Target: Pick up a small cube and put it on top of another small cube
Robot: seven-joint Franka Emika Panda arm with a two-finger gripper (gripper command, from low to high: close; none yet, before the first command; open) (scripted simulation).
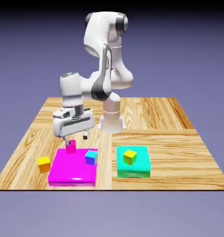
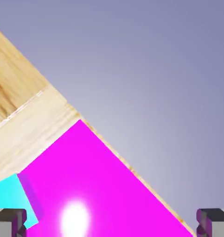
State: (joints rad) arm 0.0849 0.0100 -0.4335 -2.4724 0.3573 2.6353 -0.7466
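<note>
Gripper wide open, empty. Pick-up stage, likely. Next: clear magenta cube, travel toward exterior view's eight o'clock, straddle yellow-orange cube.

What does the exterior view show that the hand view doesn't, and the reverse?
Exterior view only: the arm's body, the yellow-orange cube, the small magenta cube, the yellow-green cube.

Hand view only: nothing whole, just a close look at the tool, its fingertips wide apart at the bottom edge.

Both: the magenta slab, the wooden table, the blue-cyan cube, cut off in the hand view, and the backdrop.
</note>
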